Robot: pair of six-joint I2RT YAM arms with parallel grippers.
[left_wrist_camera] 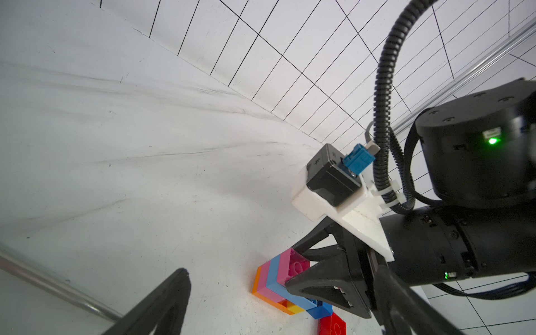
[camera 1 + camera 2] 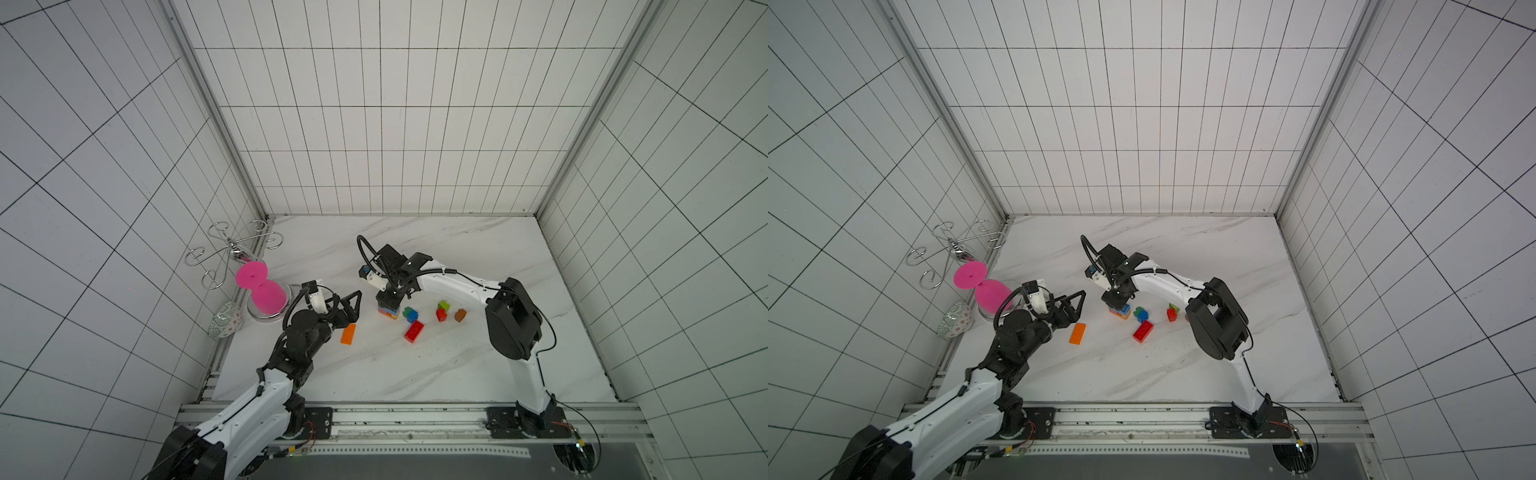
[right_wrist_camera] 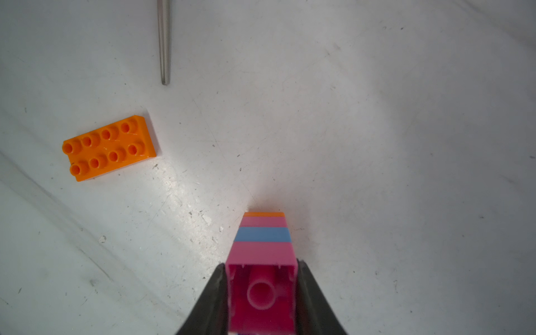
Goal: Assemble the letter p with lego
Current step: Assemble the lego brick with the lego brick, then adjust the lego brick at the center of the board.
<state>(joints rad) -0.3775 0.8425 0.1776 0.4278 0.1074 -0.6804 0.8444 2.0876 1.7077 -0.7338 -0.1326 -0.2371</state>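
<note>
Right wrist view: the right gripper [image 3: 261, 268] has its jaws clamped on a pink brick [image 3: 262, 293], one black finger pressed to each side. The brick's hollow underside faces the camera. It tops a stack [image 3: 262, 235] banded pink, blue, pink and orange. An orange brick [image 3: 108, 148] lies flat on the table [image 3: 377, 145] with its studs up, well apart from the stack.

In both top views the stack [image 2: 388, 312] [image 2: 1120, 311] stands on the table just below centre frame, with the right gripper [image 2: 388, 297] directly over it. The orange brick [image 2: 348, 333] [image 2: 1077, 333] lies to the stack's lower left. The left gripper [image 2: 351, 308] hangs just above that brick with its jaws wide apart and nothing between them.

In a top view, loose lego lies right of the stack:
- a green-blue clump [image 2: 410, 313] just beside it
- a red brick [image 2: 414, 331] below the clump
- a red-green pair [image 2: 442, 311] further right
- a brown brick [image 2: 460, 315] furthest right

A pink cup [image 2: 266, 291] sits at the table's left edge.

Left wrist view: the stack [image 1: 269, 278] shows the same bands with yellow and blue bricks at its base, and the right gripper's fingers [image 1: 319, 278] pinch its top brick. Both left fingers are also in view.
</note>
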